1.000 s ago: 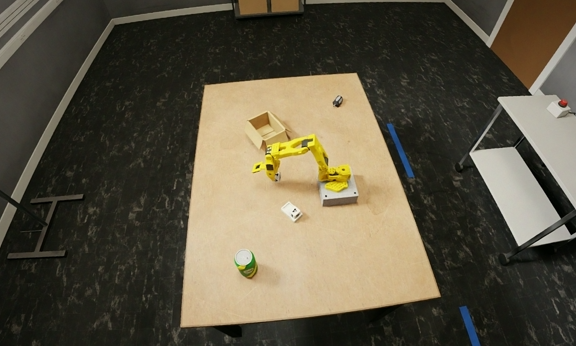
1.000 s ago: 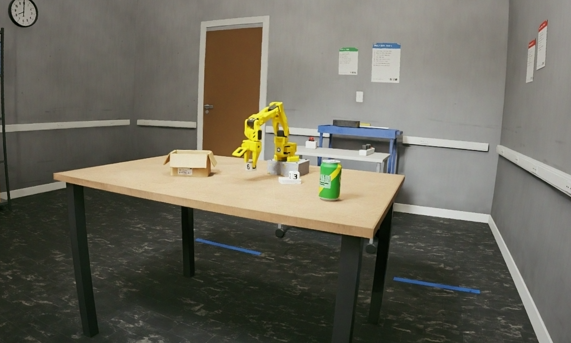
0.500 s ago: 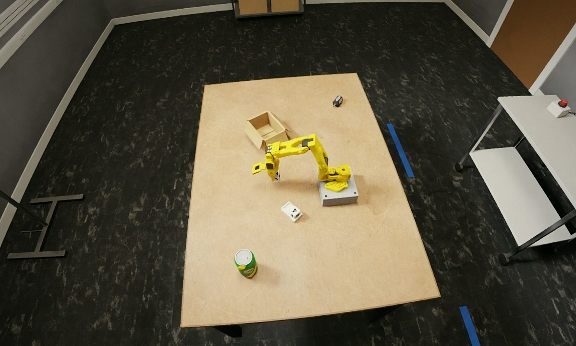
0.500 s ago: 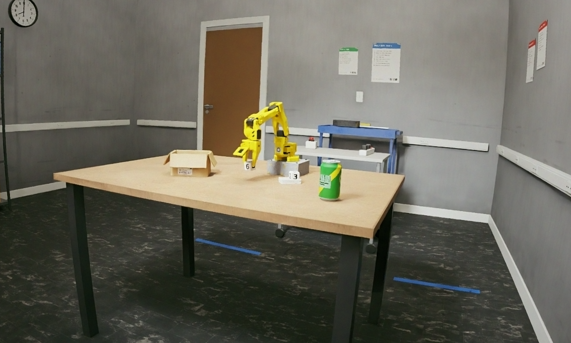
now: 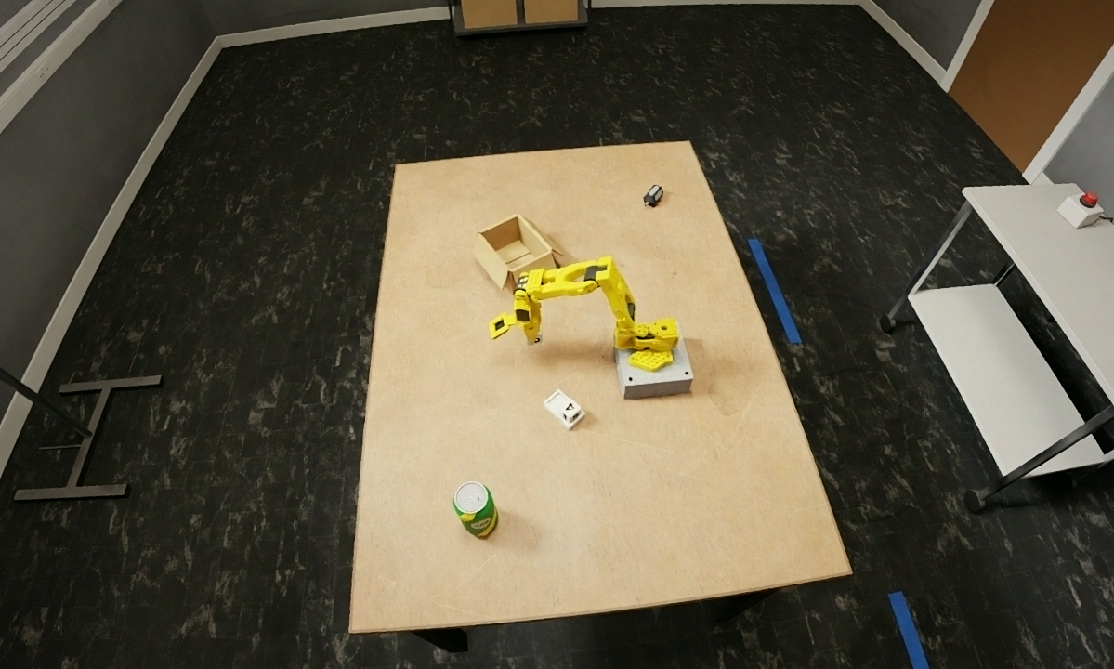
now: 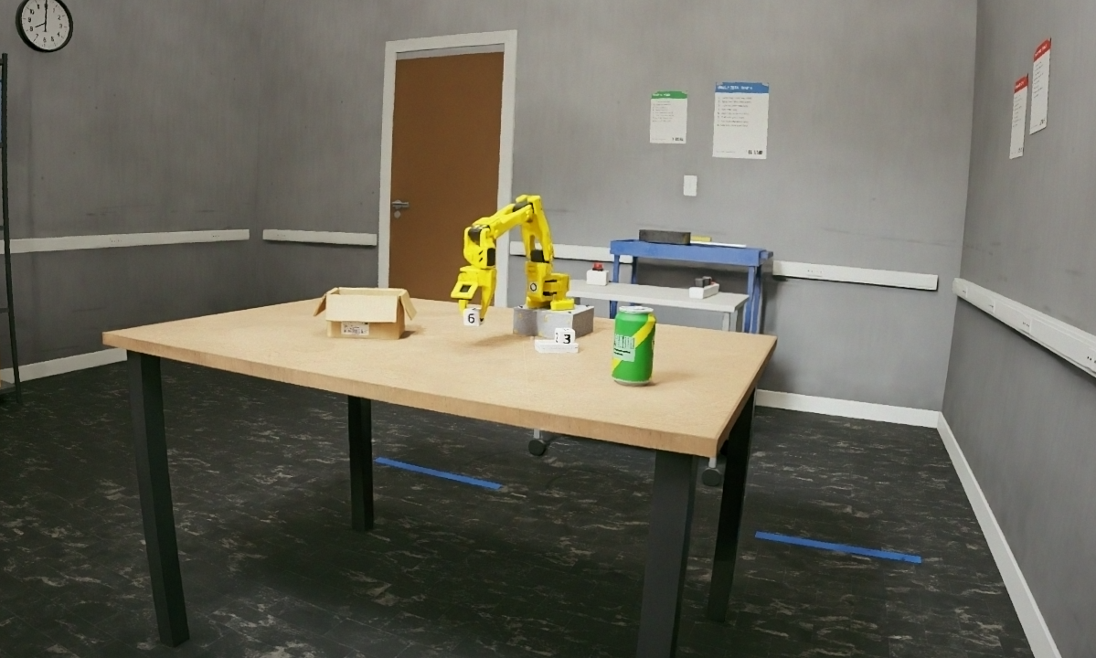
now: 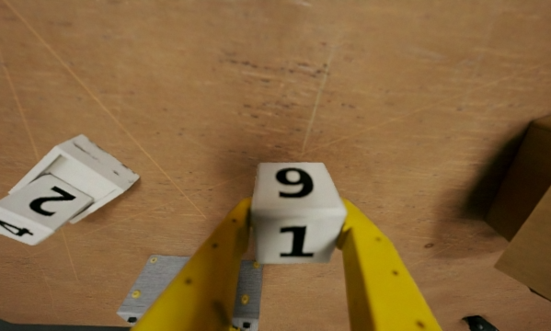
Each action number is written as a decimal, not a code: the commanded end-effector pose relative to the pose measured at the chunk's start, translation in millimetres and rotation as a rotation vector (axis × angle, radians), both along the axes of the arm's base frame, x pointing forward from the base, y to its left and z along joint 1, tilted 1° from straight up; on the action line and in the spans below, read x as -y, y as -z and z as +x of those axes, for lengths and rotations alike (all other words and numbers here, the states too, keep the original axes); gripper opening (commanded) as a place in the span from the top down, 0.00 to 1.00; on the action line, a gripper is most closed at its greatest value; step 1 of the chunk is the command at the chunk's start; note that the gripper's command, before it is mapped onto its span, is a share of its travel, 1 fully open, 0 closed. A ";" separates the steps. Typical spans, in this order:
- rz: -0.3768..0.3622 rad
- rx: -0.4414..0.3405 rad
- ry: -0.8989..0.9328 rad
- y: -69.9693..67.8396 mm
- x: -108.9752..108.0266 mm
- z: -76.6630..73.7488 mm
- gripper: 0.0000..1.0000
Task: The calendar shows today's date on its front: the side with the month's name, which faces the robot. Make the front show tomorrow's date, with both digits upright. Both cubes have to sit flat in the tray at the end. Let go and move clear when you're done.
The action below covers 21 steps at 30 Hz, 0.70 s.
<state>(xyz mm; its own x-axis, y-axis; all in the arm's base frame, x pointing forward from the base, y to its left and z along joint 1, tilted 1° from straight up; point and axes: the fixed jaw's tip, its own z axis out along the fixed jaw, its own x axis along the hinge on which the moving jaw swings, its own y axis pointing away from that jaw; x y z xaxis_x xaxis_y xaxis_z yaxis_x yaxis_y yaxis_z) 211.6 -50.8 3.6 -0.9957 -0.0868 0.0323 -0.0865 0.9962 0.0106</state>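
My gripper (image 5: 533,335) (image 6: 471,311) (image 7: 296,208) is shut on a white number cube (image 6: 471,316) (image 7: 297,212) and holds it above the table top. In the wrist view the cube shows a 1 towards the camera and a 9 or 6 on the face beyond it. The white tray (image 5: 556,401) (image 6: 549,347) (image 7: 104,162) lies on the table to the left in the wrist view. One slot of it is empty. The other slot holds the second cube (image 5: 572,413) (image 6: 563,336) (image 7: 45,205), with a 4 on top, a 2 on one side and a 3 facing the exterior camera.
An open cardboard box (image 5: 515,245) (image 6: 365,313) (image 7: 539,216) stands close to the right of the gripper in the wrist view. A green can (image 5: 475,509) (image 6: 633,344) stands near the table's front. A small black object (image 5: 652,195) lies far back. The arm's grey base (image 5: 659,378) sits beside the tray.
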 end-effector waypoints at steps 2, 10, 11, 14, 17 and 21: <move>-0.003 0.023 -0.071 -3.3 5.3 -1.9 1.00; 0.003 0.024 -0.301 -2.6 15.7 -9.5 1.00; 0.004 0.024 -0.333 -2.5 17.1 -10.5 1.00; 0.006 0.024 -0.429 -2.1 21.5 -13.9 1.00; 0.008 0.024 -0.496 -1.9 24.4 -16.2 1.00; 0.011 0.025 -0.598 -1.6 29.0 -19.8 1.00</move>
